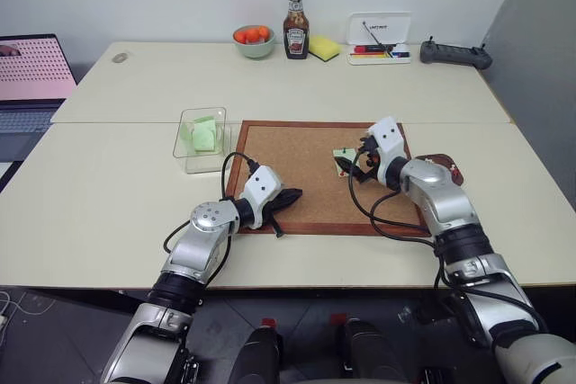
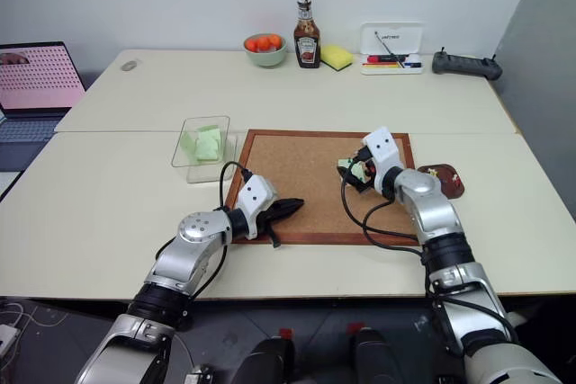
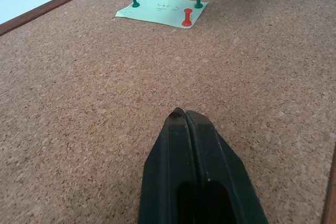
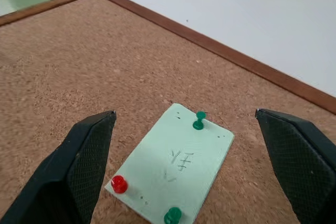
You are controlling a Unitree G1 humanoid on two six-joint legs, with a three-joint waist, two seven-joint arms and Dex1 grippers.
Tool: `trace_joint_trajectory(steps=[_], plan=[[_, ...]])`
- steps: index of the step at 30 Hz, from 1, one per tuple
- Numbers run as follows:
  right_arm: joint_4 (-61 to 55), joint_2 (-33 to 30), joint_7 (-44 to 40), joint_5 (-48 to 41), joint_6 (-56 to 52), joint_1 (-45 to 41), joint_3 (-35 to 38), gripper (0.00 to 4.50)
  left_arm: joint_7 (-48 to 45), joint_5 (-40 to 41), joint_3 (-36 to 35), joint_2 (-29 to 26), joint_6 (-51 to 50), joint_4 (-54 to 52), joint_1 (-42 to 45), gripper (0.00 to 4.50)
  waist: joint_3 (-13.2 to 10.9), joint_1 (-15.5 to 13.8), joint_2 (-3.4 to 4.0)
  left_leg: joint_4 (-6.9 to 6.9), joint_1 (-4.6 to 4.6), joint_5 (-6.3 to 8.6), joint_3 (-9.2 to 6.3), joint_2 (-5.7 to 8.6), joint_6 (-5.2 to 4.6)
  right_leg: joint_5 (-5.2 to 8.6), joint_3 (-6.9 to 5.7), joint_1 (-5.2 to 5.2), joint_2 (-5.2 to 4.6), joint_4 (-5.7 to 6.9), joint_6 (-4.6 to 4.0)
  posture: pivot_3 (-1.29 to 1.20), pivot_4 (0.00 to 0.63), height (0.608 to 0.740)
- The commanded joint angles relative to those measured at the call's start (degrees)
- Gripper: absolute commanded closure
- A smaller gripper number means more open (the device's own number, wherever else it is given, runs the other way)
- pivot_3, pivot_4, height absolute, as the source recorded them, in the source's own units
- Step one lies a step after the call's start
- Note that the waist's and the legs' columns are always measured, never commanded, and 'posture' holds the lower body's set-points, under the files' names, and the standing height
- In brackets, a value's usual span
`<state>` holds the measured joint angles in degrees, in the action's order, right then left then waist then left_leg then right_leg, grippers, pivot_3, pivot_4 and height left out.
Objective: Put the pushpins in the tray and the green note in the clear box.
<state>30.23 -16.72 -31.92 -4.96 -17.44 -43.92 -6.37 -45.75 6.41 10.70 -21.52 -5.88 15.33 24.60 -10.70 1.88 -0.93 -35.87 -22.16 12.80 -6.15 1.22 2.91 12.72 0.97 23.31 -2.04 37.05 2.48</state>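
The green note [image 4: 178, 166] lies on a cork board [image 1: 306, 182], pinned by two green pushpins [image 4: 199, 120] and one red pushpin [image 4: 119, 183]. My right gripper [image 4: 185, 115] is open just above the note, one finger on each side of it. My left gripper [image 3: 181, 115] is shut with nothing between its fingers, low over the board's near left part [image 1: 286, 200] and pointing toward the note [image 3: 160, 9]. The tray [image 1: 443, 165], a dark reddish dish, sits right of the board, partly hidden behind my right arm. The clear box [image 1: 200, 139] stands left of the board and holds pale green slips.
Along the table's far edge stand a green bowl of oranges [image 1: 254, 40], a ketchup bottle [image 1: 296, 22], a yellow sponge [image 1: 324, 47], a white tray with markers [image 1: 379, 38] and a black controller [image 1: 456, 54]. A laptop [image 1: 31, 78] is at the far left.
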Motion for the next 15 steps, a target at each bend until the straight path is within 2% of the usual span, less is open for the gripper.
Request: trace_joint_trajectory(steps=[1,3,15], plan=[[6.6,1.0,1.0,2.2,4.6,-4.7,0.0,0.35,-0.6,-0.7,0.9,0.0,-1.1,-1.2,-1.4,4.50,0.0,0.0,0.00,0.01,0.00,0.00,-0.01,0.00,0.00,0.00,0.00,0.00,0.00,0.00,0.00,0.00,0.150,0.740],[10.1,1.7,1.4,2.8,6.2,-6.3,0.1,0.57,-0.4,-0.7,0.9,0.0,-1.2,-1.5,-1.6,4.50,0.0,0.0,0.00,0.02,0.00,0.00,-0.01,0.00,0.00,0.00,-0.01,0.00,0.00,-0.01,0.00,0.00,0.150,0.740],[23.2,4.0,4.0,5.3,12.2,-11.9,1.2,3.08,-0.3,-1.0,0.9,-0.1,-1.7,-2.7,-2.6,4.50,0.0,0.2,0.01,0.05,0.01,0.00,-0.01,0.00,0.00,0.00,0.01,0.01,0.00,0.00,-0.01,0.00,0.150,0.740]])
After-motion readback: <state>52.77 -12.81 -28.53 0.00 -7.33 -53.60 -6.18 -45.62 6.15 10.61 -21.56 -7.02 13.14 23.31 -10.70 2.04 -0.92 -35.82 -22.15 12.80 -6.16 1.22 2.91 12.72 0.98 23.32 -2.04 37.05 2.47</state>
